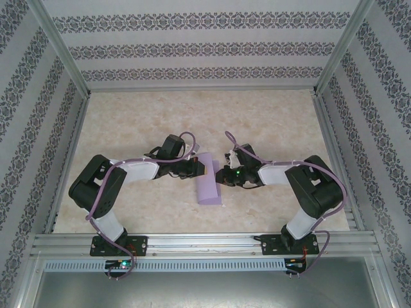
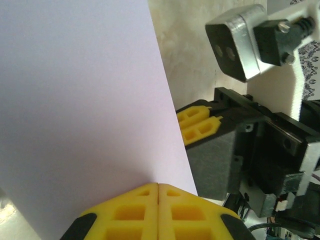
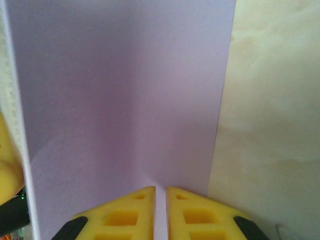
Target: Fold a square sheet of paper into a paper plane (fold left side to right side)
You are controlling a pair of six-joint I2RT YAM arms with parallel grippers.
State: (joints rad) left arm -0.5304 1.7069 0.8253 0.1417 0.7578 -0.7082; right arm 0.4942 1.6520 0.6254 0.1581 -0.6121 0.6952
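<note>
Beige marbled counter, walled by patterned panels, carries the thin lavender-purple sheet of paper, folded to a narrow strip at the centre between both arms. The left jaws are shut over its top face. The right jaws stand a sliver apart over its face.

- square sheet of paper: thin lavender paper, matt and smooth
- left gripper: finger pads of matt yellow moulded plastic, on black plastic bodies
- table: smooth, beige, marble-patterned top with a slight sheen
- frame rails: brushed, silvery metal
</note>
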